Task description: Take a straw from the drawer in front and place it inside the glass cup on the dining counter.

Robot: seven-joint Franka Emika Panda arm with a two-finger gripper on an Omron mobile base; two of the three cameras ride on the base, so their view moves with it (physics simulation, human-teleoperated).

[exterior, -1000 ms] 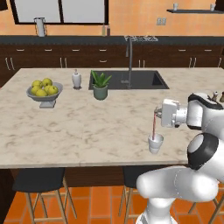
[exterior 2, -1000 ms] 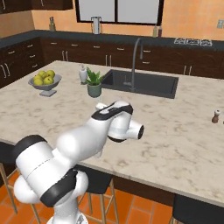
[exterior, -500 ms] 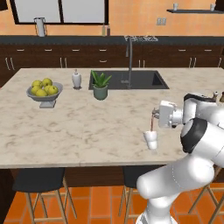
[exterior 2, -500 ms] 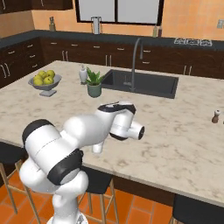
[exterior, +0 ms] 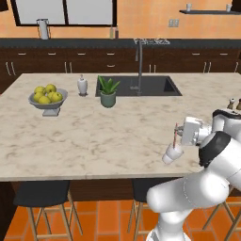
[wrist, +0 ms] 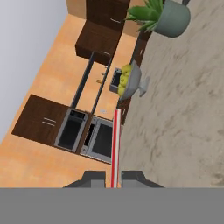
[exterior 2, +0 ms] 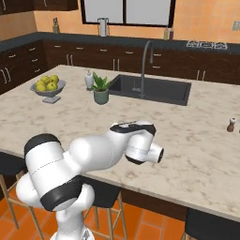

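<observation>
- Compare with a second ago: your gripper (exterior: 178, 136) has swung a little to the right along the near edge of the table (exterior: 94, 136), and the cup (exterior: 172, 153) has gone with it, from standing upright to leaning over.
- The straw (exterior: 175, 135) is clamped between the gripper's closed fingers; in the hand view it runs straight up from between them (wrist: 115, 146).
- In the left base view the straw's lower end sits at or inside the cup's mouth; you cannot tell how deep it goes.
- Judged from this, the straw is pushing the cup, not just dropping into it. A tilted cup this near the table edge could tip over or slide off if you press on.
- You will likely want to stop the sideways push and release only once the cup stands straight.
- The table is cream marble, smooth and level. On it, well left of the cup, stand a fruit bowl (exterior: 47, 98), a white soap bottle (exterior: 82, 85) and a potted plant (exterior: 108, 92).
- The dark sink (exterior: 141, 86) and tall faucet (exterior: 139, 66) lie on the far side.
- Dark cabinets (exterior: 94, 61) line the far wall, and stools (exterior: 42, 195) stand below the near edge.
</observation>
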